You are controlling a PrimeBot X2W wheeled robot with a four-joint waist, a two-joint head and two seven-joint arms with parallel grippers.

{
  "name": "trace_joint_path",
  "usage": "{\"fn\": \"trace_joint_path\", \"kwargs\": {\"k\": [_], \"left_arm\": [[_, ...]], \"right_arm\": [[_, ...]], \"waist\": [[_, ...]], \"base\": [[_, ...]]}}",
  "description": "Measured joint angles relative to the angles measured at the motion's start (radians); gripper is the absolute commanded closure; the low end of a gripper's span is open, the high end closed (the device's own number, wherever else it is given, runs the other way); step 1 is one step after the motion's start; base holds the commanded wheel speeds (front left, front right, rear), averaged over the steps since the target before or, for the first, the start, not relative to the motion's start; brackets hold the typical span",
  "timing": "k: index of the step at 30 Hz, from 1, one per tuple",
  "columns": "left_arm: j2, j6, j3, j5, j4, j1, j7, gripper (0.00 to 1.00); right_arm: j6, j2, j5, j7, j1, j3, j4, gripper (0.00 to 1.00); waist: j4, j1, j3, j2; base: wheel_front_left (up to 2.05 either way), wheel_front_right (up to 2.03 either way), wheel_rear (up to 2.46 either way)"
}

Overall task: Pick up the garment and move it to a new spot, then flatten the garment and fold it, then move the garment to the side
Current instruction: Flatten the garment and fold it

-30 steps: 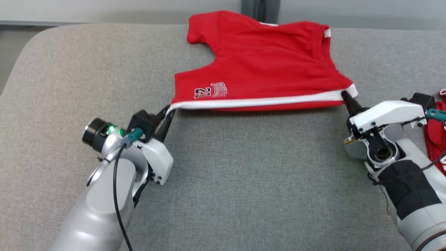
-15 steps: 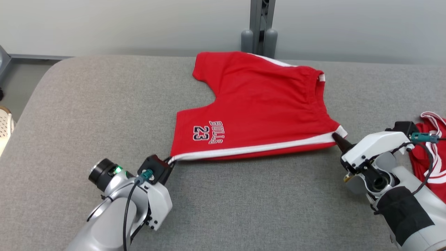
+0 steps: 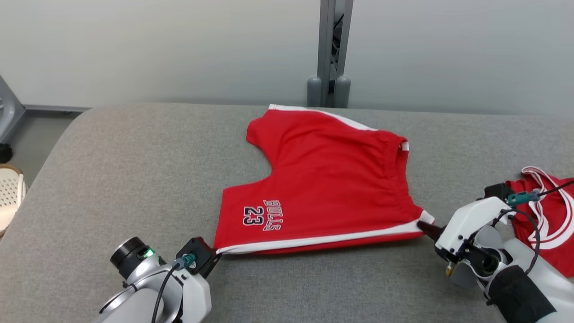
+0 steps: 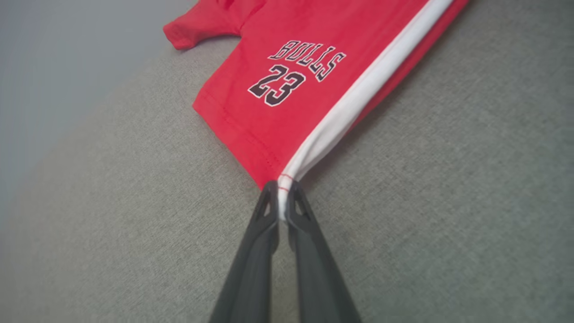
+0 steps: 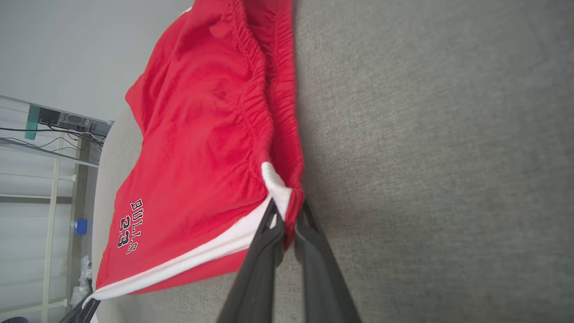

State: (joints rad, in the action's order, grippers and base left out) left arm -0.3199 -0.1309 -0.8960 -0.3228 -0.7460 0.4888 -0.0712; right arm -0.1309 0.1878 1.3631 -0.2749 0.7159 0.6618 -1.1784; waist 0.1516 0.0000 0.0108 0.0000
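The garment (image 3: 332, 188) is a pair of red shorts with a white side stripe and "BULLS 23" print, spread on the grey cushioned surface (image 3: 134, 179). My left gripper (image 3: 214, 252) is shut on the hem corner at the stripe's left end, seen close up as the left gripper (image 4: 281, 197) pinching the garment (image 4: 287, 67). My right gripper (image 3: 423, 226) is shut on the waistband corner at the stripe's right end; in the right wrist view the right gripper (image 5: 289, 220) clamps the garment (image 5: 197, 134). The near edge is stretched taut between both grippers.
A second red and white garment (image 3: 545, 215) lies at the right edge, behind my right wrist. A grey post (image 3: 329, 54) stands behind the surface against a pale wall. A white basket (image 3: 9, 197) sits on the floor at the far left.
The head camera has tilted up, so the scene sits lower in view. Both grippers have pulled the shorts toward me, away from the far edge, still holding their corners.
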Motion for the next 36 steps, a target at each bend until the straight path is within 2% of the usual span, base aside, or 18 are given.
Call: {"fn": "trace_joint_path", "kwargs": {"k": [12,25,31,36], "left_arm": [[-0.17,0.0,-0.091,-0.087,0.28,-0.091,0.171,1.0],[-0.378,0.002,-0.134,-0.208,0.66,-0.202,0.43,1.0],[-0.436,0.04,-0.135,-0.263,0.807,-0.252,0.521,1.0],[-0.47,0.067,-0.132,-0.286,0.867,-0.281,0.546,1.0]], "right_arm": [[0.0,0.045,-0.011,-0.14,-0.061,0.047,0.072,1.0],[0.0,0.122,0.002,-0.329,-0.157,0.075,0.205,1.0],[0.0,0.163,0.026,-0.373,-0.224,0.052,0.271,1.0],[0.0,0.184,0.033,-0.389,-0.279,0.027,0.332,1.0]], "waist": [[-0.023,0.0,-0.061,0.0],[-0.038,-0.0001,-0.1,0.0001],[-0.044,0.0,-0.106,0.0],[-0.056,0.0,-0.1,0.0]], "base": [[0.0,0.0,0.0],[0.0,0.0,0.0],[0.0,0.0,0.0],[0.0,0.0,0.0]]}}
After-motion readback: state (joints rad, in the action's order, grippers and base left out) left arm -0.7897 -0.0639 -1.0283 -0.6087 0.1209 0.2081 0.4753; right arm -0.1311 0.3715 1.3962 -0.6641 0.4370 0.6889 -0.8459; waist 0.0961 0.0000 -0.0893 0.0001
